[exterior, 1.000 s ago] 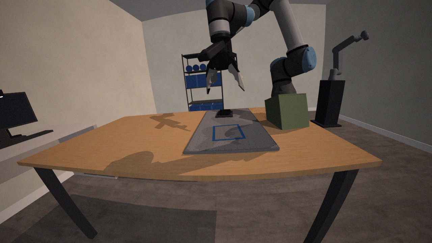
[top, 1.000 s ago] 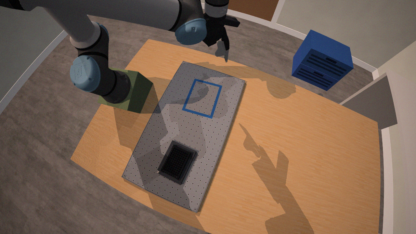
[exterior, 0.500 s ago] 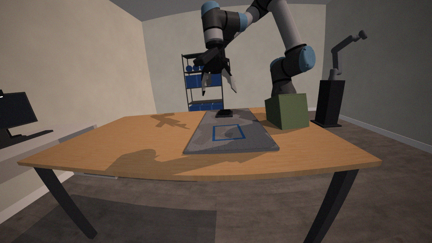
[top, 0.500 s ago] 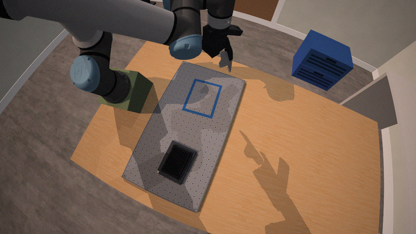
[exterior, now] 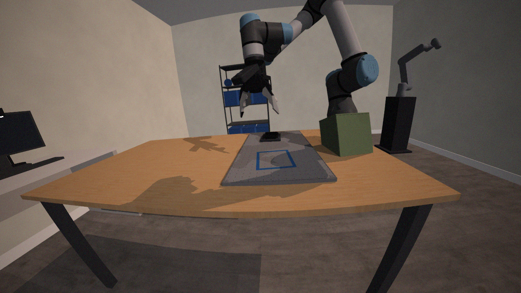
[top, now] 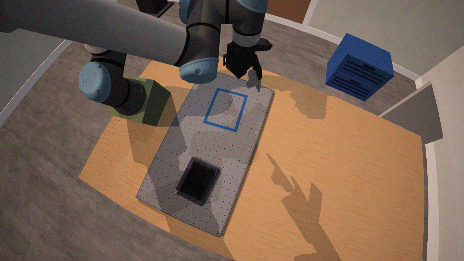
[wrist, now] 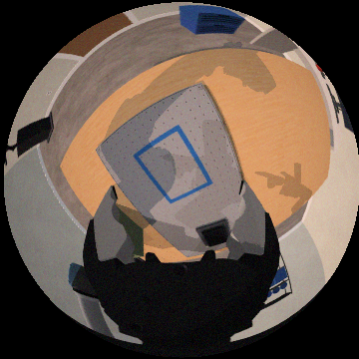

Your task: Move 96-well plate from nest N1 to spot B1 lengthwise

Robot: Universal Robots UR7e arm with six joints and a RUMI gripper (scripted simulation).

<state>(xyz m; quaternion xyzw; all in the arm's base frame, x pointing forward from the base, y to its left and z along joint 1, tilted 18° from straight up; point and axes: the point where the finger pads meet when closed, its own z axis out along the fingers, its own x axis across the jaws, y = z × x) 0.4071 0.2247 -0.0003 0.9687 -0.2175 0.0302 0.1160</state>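
The black 96-well plate [top: 197, 180] sits in its black nest on one end of the grey perforated board [top: 207, 145]. It also shows in the exterior view [exterior: 270, 136] and in the wrist view [wrist: 215, 233]. The blue taped outline [top: 225, 109] lies empty at the board's other end; it also shows in the exterior view [exterior: 274, 159] and in the wrist view [wrist: 173, 164]. My gripper [exterior: 258, 103] [top: 249, 77] is open and empty. It hangs high above the board, over the outline end, far from the plate.
A green block [top: 147, 100] under the arm's base stands beside the board. A blue cabinet [top: 359, 66] stands on the floor beyond the table. A black stand with a small arm [exterior: 399, 120] and a shelf rack stand off the table.
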